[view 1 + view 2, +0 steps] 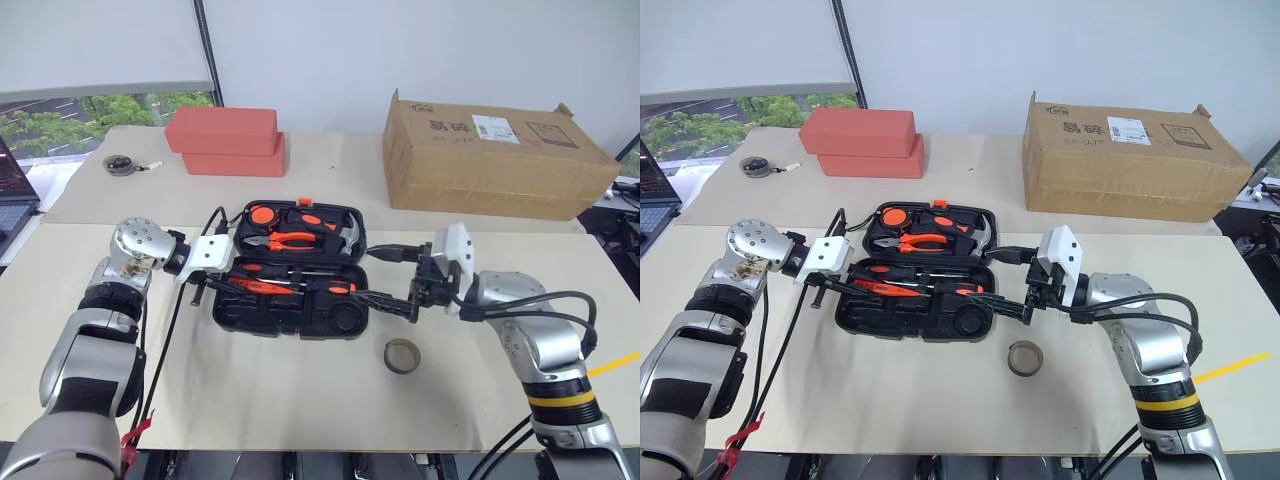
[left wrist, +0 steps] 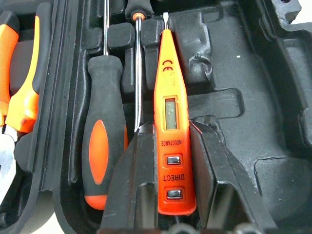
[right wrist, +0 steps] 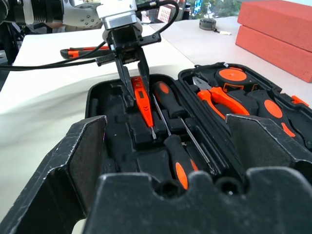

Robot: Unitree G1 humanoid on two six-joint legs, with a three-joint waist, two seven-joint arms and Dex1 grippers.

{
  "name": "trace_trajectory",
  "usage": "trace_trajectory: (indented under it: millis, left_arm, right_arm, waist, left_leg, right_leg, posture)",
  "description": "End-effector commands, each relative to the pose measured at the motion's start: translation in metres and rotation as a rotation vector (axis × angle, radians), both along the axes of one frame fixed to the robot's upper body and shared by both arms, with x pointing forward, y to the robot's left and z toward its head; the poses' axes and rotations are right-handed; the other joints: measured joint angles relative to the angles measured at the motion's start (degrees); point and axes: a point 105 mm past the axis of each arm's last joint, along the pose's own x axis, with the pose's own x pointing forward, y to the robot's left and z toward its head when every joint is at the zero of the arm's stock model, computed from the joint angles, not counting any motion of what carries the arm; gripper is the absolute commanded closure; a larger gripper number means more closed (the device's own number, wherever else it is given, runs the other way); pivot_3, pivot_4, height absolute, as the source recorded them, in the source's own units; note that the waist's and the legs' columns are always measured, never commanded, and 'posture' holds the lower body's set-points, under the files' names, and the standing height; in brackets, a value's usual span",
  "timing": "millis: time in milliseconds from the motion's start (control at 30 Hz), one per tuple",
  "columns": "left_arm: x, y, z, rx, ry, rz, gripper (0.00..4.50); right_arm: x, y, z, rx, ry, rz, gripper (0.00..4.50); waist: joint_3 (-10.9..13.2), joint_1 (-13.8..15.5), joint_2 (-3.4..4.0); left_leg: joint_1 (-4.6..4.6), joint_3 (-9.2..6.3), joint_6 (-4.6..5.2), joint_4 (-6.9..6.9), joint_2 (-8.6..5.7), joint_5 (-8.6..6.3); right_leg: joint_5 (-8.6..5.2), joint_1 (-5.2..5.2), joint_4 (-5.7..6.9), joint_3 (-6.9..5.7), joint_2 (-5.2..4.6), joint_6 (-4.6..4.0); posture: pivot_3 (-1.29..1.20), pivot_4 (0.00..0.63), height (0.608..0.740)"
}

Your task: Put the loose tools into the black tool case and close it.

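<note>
The slim orange tester screwdriver (image 2: 171, 117) has its butt end in plain sight between the left gripper's black fingers (image 2: 127, 180). The orange-handled pliers (image 2: 19, 83) run off the wrist picture's edge, jaws partly seen. A black-and-orange utility knife (image 3: 80, 50) on the table is half covered by cables. The printed label on the brown cardboard box (image 1: 490, 150) is too small to read. The open black moulded plastic tool case (image 3: 112, 97) has its near edge in plain view in the head pictures.

You see a beige tabletop (image 1: 300, 390). On it lie the open tool case (image 1: 250, 318), a tape roll (image 1: 402, 356), two red boxes (image 1: 225, 142), a cardboard box (image 1: 490, 155), a tape measure (image 1: 120, 164) and a utility knife (image 3: 78, 51).
</note>
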Motion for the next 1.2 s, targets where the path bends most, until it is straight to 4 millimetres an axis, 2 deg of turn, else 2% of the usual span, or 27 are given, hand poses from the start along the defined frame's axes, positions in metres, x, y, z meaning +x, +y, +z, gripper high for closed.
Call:
trace_trajectory:
  millis: [33, 67, 233, 333, 433, 600, 733, 867, 1100, 1133, 1200]
  left_arm:
    - [0.002, 0.000, 0.001, 0.014, 0.007, 0.013, 3.02]
    - [0.003, 0.000, 0.002, 0.013, 0.004, 0.015, 2.79]
    - [0.010, -0.003, 0.018, -0.036, -0.070, 0.031, 1.06]
    - [0.010, -0.008, 0.039, -0.115, -0.075, 0.013, 0.09]
    - [0.003, -0.009, 0.052, -0.172, -0.046, 0.007, 0.09]
    - [-0.008, -0.004, 0.059, -0.180, -0.013, 0.003, 0.09]
    - [-0.003, -0.014, 0.069, -0.301, -0.034, 0.035, 0.09]
    - [-0.008, -0.026, 0.046, -0.343, -0.010, 0.055, 0.09]
    - [-0.010, -0.029, 0.016, -0.301, 0.003, 0.105, 0.09]
    - [-0.010, -0.028, 0.013, -0.297, 0.012, 0.113, 0.60]
    - [-0.010, -0.026, 0.011, -0.297, 0.015, 0.123, 1.14]
  right_arm:
    - [-0.003, 0.000, 0.010, 0.005, -0.062, 0.014, 0.00]
    - [-0.003, 0.000, 0.010, 0.006, -0.062, 0.015, 0.00]
    - [-0.003, 0.000, 0.010, 0.009, -0.058, 0.018, 0.00]
    - [-0.002, -0.001, 0.009, 0.008, -0.057, 0.017, 0.00]
    - [-0.002, 0.001, 0.008, 0.013, -0.056, 0.017, 0.00]
    - [-0.002, 0.003, 0.006, 0.020, -0.056, 0.021, 0.00]
    - [-0.003, 0.004, 0.005, 0.021, -0.055, 0.023, 0.00]
    - [-0.003, 0.006, 0.004, 0.025, -0.054, 0.026, 0.00]
    - [0.000, 0.004, 0.004, 0.017, -0.063, 0.018, 0.00]
    - [0.000, 0.004, 0.004, 0.017, -0.064, 0.018, 0.00]
    - [-0.001, 0.005, 0.004, 0.017, -0.064, 0.019, 0.00]
  waist:
    - [0.00, -0.03, 0.00]
    - [0.00, -0.04, 0.00]
    - [0.00, -0.15, 0.00]
    - [0.00, -0.28, -0.01]
    - [0.00, -0.46, -0.01]
    - [0.00, -0.84, 0.00]
    - [0.00, -0.65, 0.00]
    - [-0.01, -0.52, 0.02]
    - [-0.01, -0.74, 0.02]
    - [-0.01, -0.73, 0.02]
    - [-0.01, -0.71, 0.02]
  left_leg:
    - [0.01, 0.00, 0.00, 0.01, 0.00, 0.00]
    - [0.02, 0.00, 0.00, 0.01, 0.00, 0.00]
    - [0.02, -0.01, -0.01, 0.01, 0.00, 0.00]
    - [0.01, 0.02, -0.18, 0.02, 0.00, 0.11]
    - [-0.01, 0.00, -0.23, 0.04, 0.00, 0.14]
    - [0.05, 0.01, -0.29, 0.05, 0.00, 0.18]
    - [0.14, 0.00, -0.26, 0.07, 0.00, 0.16]
    - [0.18, -0.04, -0.21, 0.12, -0.01, 0.14]
    - [0.22, -0.03, -0.45, 0.11, 0.01, 0.27]
    - [0.25, -0.03, -0.42, 0.11, 0.01, 0.26]
    - [0.26, -0.04, -0.18, 0.11, 0.01, 0.11]
  right_leg:
    - [0.00, 0.01, 0.01, 0.00, 0.00, 0.00]
    - [0.00, 0.02, 0.01, 0.00, 0.00, 0.00]
    - [0.00, 0.01, 0.02, 0.01, 0.00, 0.00]
    - [0.00, 0.01, 0.02, 0.01, 0.01, 0.00]
    - [0.00, 0.01, 0.03, 0.00, 0.01, 0.00]
    - [-0.01, 0.04, 0.05, 0.06, 0.01, 0.01]
    - [-0.01, 0.11, 0.07, 0.07, 0.02, 0.02]
    - [0.00, 0.17, 0.10, 0.11, 0.01, 0.04]
    - [0.01, 0.18, 0.11, 0.11, 0.06, 0.03]
    - [0.01, 0.19, 0.13, 0.11, 0.06, 0.03]
    - [0.01, 0.21, 0.14, 0.11, 0.04, 0.03]
  posture:
    - [0.00, 0.150, 0.712]
    - [0.00, 0.150, 0.712]
    - [0.00, 0.150, 0.712]
    - [0.00, 0.150, 0.712]
    - [0.00, 0.150, 0.712]
    - [0.00, 0.150, 0.712]
    - [0.00, 0.150, 0.712]
    - [0.00, 0.150, 0.712]
    - [0.00, 0.150, 0.712]
    - [0.00, 0.150, 0.712]
    - [0.00, 0.150, 0.712]
